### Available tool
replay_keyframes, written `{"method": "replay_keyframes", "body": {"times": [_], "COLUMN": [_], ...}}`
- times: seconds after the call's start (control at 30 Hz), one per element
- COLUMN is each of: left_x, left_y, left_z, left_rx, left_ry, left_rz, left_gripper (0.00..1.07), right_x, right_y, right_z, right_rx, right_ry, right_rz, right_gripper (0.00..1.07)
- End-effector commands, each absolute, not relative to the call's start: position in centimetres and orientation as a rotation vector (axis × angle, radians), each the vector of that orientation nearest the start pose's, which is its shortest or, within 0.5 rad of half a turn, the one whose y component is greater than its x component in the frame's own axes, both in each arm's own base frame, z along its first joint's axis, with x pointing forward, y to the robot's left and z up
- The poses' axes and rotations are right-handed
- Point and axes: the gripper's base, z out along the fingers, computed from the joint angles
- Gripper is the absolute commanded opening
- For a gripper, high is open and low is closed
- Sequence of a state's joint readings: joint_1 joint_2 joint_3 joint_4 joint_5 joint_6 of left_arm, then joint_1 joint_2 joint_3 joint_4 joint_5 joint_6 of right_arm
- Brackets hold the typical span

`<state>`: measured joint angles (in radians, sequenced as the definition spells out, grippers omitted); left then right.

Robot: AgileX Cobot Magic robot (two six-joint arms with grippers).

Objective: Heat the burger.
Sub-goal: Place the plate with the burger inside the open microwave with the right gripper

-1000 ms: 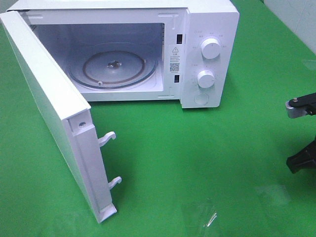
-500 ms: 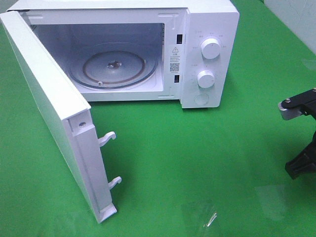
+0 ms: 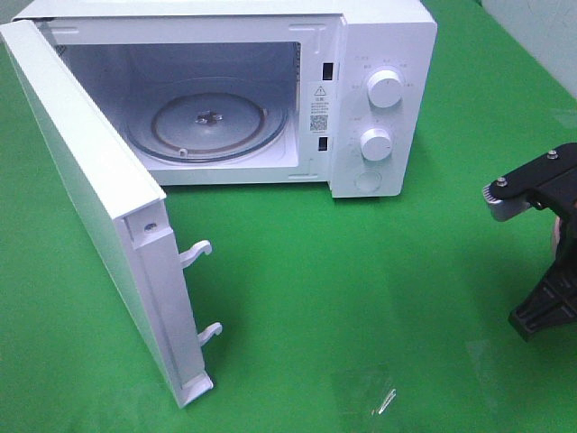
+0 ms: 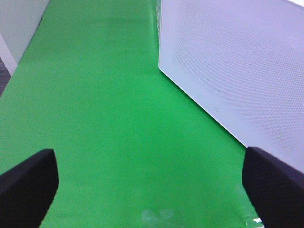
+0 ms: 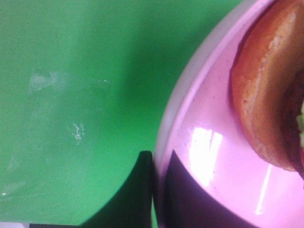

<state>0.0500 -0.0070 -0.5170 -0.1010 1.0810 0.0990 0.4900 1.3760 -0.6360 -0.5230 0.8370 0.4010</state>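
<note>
The burger (image 5: 266, 95) sat on the pink plate (image 5: 199, 109), over the right of the counter (image 3: 361, 271). It looked soft, light and apt to slide, so I judged the rim the place to hold. My right jaws pinched that rim; my left jaws gaped empty beside the microwave door (image 4: 237, 71).

White microwave (image 3: 388, 27); green cloth (image 3: 361, 289); pink plate (image 5: 204, 118); golden-brown burger (image 5: 266, 90).

The left claw (image 4: 151, 190) hangs over the green cloth-covered counter (image 4: 104, 114), its two black fingers (image 4: 28, 185) spread wide with nothing between them. A flat white panel with a fine dotted pattern (image 4: 237, 61) stands on the counter. One finger shows just beside the panel's edge, the other well apart from it. A faint shiny smear (image 4: 159, 216) marks the green near the panel.
</note>
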Motion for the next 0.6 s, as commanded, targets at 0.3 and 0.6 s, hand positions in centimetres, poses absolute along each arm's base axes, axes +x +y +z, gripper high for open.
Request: {"method": "replay_keyframes", "body": {"times": [0.3, 0.6], "left_x": [-1.1, -1.1], "left_y": [-0.9, -0.9], "left_z": [28.2, 28.2], "left_rx": [0.066, 0.066], "left_ry": [2.007, 2.007], "left_rz": [-0.033, -0.033], "left_gripper": [1.0, 1.0], "right_x": [17.0, 14.7], "right_y": [7.5, 8.6], "right_z": [19.0, 18.7], "right_rx": [-0.8, -0.934], "right_ry": [2.706, 2.664], "right_rz": [-0.537, -0.55], "right_gripper": [0.0, 0.0]}}
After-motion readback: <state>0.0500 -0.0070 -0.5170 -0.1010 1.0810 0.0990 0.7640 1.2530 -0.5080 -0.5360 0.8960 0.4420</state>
